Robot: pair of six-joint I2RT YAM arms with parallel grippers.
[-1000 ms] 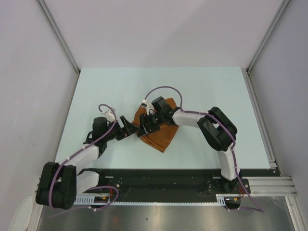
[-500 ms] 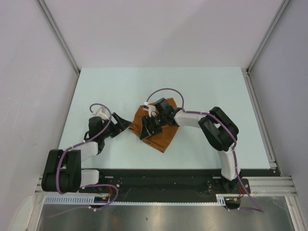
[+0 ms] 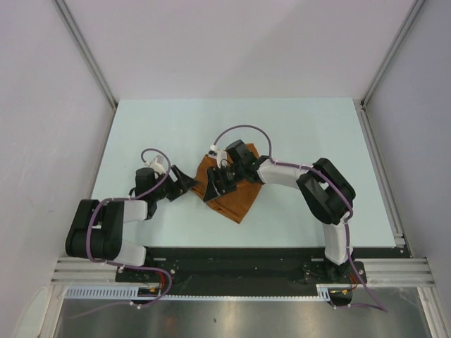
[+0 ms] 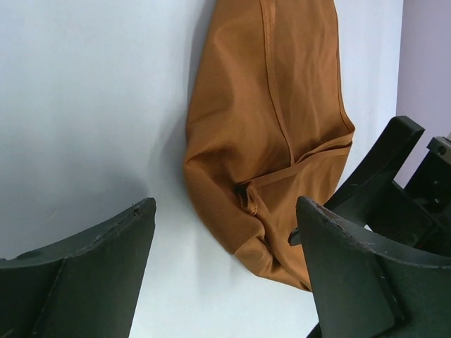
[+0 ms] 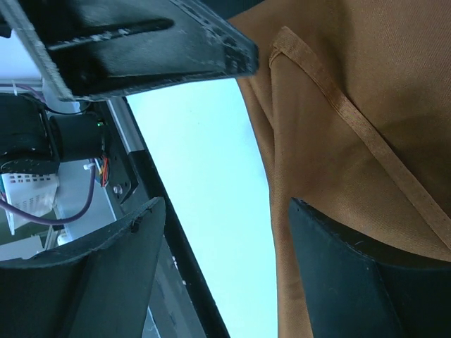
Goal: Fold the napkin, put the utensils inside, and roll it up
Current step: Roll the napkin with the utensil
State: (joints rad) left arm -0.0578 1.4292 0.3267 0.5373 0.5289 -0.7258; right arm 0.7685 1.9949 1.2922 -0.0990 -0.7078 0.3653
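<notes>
The napkin (image 4: 268,127) lies folded and bunched just ahead of the left gripper (image 4: 225,211), whose fingers stand wide apart and hold nothing. The right gripper (image 5: 225,204) is likewise spread wide and empty, one finger over the cloth, the other over bare surface beside the hemmed edge. The spoon is not visible. Rolling should go best if both pairs of fingers pinch the same hem evenly and turn it over tightly. The pale blue-green table (image 3: 296,134) looks smooth, closed in by plain lilac walls (image 3: 232,42)
</notes>
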